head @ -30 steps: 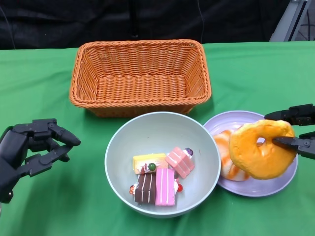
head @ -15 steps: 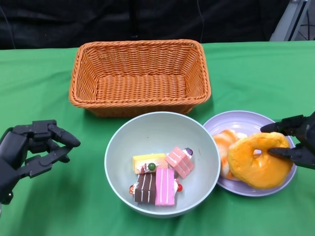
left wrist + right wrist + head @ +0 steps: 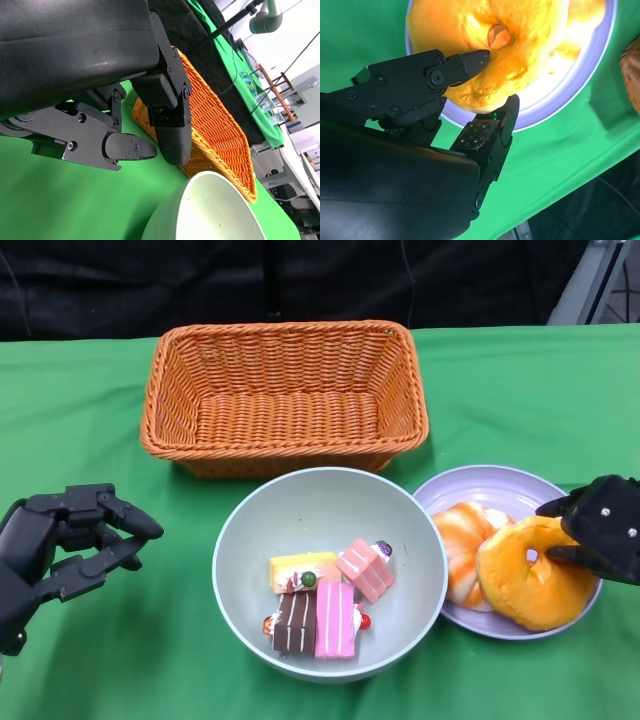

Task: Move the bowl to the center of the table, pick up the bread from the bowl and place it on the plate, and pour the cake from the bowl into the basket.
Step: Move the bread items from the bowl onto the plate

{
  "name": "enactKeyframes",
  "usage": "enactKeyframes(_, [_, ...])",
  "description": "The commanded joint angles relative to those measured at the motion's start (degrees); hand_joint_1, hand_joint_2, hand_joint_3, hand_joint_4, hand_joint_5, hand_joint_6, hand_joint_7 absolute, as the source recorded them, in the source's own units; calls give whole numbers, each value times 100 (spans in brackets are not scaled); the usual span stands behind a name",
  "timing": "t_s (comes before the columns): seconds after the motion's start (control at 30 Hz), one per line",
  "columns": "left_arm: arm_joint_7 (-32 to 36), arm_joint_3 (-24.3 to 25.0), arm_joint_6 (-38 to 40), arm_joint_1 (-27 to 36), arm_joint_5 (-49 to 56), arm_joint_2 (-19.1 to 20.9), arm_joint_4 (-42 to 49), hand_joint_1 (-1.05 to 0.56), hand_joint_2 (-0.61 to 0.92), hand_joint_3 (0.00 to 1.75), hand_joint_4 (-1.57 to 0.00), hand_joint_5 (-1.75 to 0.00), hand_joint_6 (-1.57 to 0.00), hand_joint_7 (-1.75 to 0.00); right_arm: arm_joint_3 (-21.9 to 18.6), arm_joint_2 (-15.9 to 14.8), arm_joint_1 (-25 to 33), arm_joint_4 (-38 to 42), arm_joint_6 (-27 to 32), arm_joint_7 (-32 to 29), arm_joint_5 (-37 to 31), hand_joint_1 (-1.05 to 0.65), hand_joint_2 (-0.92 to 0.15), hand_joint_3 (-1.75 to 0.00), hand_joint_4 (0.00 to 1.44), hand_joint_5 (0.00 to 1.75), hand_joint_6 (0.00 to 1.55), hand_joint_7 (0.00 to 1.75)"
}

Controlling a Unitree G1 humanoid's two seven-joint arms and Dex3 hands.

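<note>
Fingers (image 3: 470,62) of the right hand (image 3: 605,530) are clamped on the ring-shaped bread (image 3: 530,575), which is rested on the plate (image 3: 500,485) beside the bowl (image 3: 330,505). Cake pieces (image 3: 325,605) are seen inside; left hand (image 3: 65,540) is held empty, fingers nearly closed.

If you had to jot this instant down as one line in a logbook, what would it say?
right hand: holds ring bread on plate | left hand: holds nothing | bowl: cake pieces inside | basket: nothing inside

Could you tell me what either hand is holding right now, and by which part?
The right hand pinches the ring-shaped bread at its rim beside the hole; the left hand holds nothing.
</note>
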Motion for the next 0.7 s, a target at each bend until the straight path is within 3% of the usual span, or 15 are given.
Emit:
enactKeyframes(0.03, [62, 31, -37, -41, -29, 112, -3, -9, 92, 25, -86, -110, -94, -75, 72, -116, -7, 43, -71, -101, -150, -16, -92, -1, 109, 11, 81, 0])
enactKeyframes(0.1, [56, 26, -68, -43, -21, 119, 9, -8, 92, 25, -87, -111, -94, -75, 161, -218, 37, 25, -217, -100, -266, -23, -92, -1, 98, 5, 67, 0])
enactKeyframes(0.13, [62, 21, -80, -42, -10, 124, 11, -9, 92, 25, -87, -112, -94, -75, 185, -250, 50, 23, -267, -85, -306, -27, -92, -1, 85, 2, 59, 0])
enactKeyframes(0.23, [63, 22, -68, -40, -13, 119, 5, -9, 92, 25, -86, -112, -94, -75, 263, -322, 71, 56, -441, -94, -433, -35, -92, 0, 64, 0, 49, 0])
enactKeyframes(0.5, [104, 15, -60, -44, 40, 127, 10, -10, 92, 25, -86, -117, -94, -76, 299, -312, 140, -94, -502, -114, -548, -42, -92, -1, 35, 0, 26, 0])
enactKeyframes(0.7, [64, 26, -54, -42, 0, 108, -8, -9, 92, 25, -84, -118, -95, -75, 220, -284, 193, -230, -601, -42, -413, -43, -92, -2, 29, 0, 22, 0])
